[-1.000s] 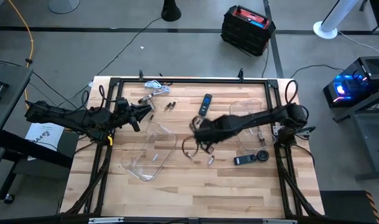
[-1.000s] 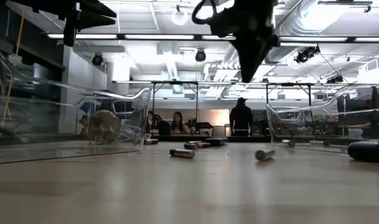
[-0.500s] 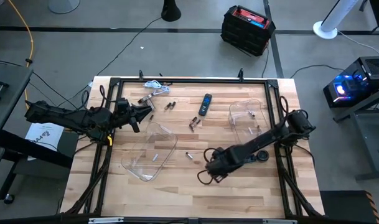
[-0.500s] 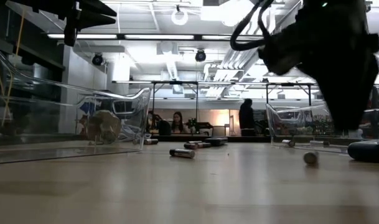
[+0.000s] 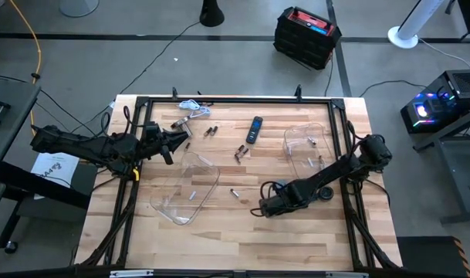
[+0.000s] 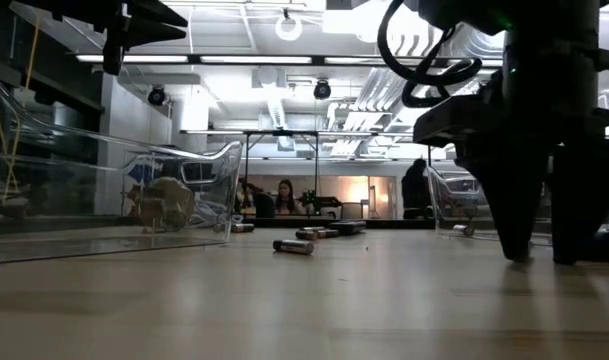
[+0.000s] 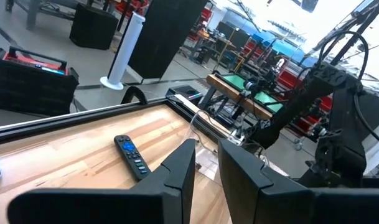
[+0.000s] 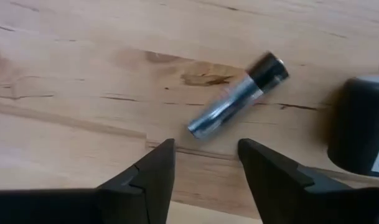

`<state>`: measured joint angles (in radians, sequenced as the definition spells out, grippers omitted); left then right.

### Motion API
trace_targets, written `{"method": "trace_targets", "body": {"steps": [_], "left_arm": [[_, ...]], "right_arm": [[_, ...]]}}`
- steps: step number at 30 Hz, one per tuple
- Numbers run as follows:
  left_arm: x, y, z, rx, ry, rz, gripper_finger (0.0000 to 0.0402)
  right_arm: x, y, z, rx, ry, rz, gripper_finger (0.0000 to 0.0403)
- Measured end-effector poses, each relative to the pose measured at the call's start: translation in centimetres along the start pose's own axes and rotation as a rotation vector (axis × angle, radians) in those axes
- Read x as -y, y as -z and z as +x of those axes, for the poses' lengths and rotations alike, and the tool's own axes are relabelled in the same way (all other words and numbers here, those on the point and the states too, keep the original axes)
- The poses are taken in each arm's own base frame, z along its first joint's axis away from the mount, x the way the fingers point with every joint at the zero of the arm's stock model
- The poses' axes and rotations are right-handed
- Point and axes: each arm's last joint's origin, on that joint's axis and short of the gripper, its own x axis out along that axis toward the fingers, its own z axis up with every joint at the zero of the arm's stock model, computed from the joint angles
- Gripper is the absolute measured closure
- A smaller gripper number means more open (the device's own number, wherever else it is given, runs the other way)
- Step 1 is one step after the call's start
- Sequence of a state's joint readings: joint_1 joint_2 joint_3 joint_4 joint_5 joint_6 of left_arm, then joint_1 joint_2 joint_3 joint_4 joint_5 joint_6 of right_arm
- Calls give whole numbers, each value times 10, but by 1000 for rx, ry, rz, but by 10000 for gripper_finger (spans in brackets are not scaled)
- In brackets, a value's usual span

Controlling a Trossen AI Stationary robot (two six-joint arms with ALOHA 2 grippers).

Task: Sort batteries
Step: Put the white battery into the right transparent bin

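Note:
My right gripper [image 5: 262,208] stands open and low over the table near its front edge, fingers pointing down [image 6: 540,255]. Just beyond its fingertips [image 8: 205,154] a silvery battery with a dark end [image 8: 238,97] lies flat on the wood, touching nothing. More batteries lie loose at mid-table [image 5: 235,192] [image 5: 241,152] [image 5: 211,131] [image 6: 292,246]. Others lie inside the left clear tray [image 5: 192,193] and the right clear tray [image 5: 312,141]. At the table's far left my left gripper [image 5: 182,139] hangs above the table, its fingers [image 7: 206,163] a narrow gap apart with nothing between them.
A black remote [image 5: 255,129] lies at the far middle. The left clear tray [image 5: 207,164] and the right clear tray [image 5: 296,133] flank the centre. A black device [image 8: 362,127] sits close to my right gripper. A metal piece with a white cable [image 5: 190,106] lies at the back left.
My right gripper has gone from mid-table toward the near edge and down, close to the tabletop. Its fingers, together a second ago, now stand apart.

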<state>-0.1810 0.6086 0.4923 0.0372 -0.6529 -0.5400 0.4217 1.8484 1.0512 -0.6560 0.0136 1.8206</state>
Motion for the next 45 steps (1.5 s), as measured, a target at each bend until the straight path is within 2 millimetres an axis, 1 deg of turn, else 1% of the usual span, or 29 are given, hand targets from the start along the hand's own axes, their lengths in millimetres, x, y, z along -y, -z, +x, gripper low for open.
{"method": "trace_targets", "body": {"steps": [4,6,8,10,14,16,21,23,25,29,34,37,39,42,45], "left_arm": [[0,1,0,-5,-3,6,337],[0,1,0,-6,-4,6,337],[0,1,0,-6,-4,5,337],[0,1,0,-9,1,-1,337],[0,1,0,-17,13,-1,337],[0,1,0,-17,12,-1,337],[0,1,0,-16,10,0,337],[0,1,0,-17,9,1,337],[0,1,0,-18,9,2,337],[0,1,0,-19,8,2,337],[-1,1,0,-18,7,2,337],[-1,1,0,-17,7,1,337],[-1,1,0,-17,7,1,337],[-1,1,0,-18,7,2,337],[-1,1,0,-18,1,4,337]], "right_arm": [[2,-4,-1,6,31,39,260],[1,-8,-3,-6,19,44,276],[-1,-12,-8,-17,-13,55,282],[-3,-14,-14,-9,-47,60,283],[-5,-19,-29,89,-113,73,280],[-6,-19,-36,104,-147,105,276],[-3,-27,-38,137,-120,175,264],[-5,-32,-38,157,-135,162,261],[-11,-38,-40,172,-179,66,260],[-21,-62,-47,200,-191,-261,260],[-25,-109,-54,198,-169,-682,260],[-22,-135,-52,232,-122,-941,260],[-23,-149,-51,252,-124,-1116,260],[-25,-163,-49,300,-138,-1338,260],[-29,-172,-44,355,-132,-1502,260]]}}
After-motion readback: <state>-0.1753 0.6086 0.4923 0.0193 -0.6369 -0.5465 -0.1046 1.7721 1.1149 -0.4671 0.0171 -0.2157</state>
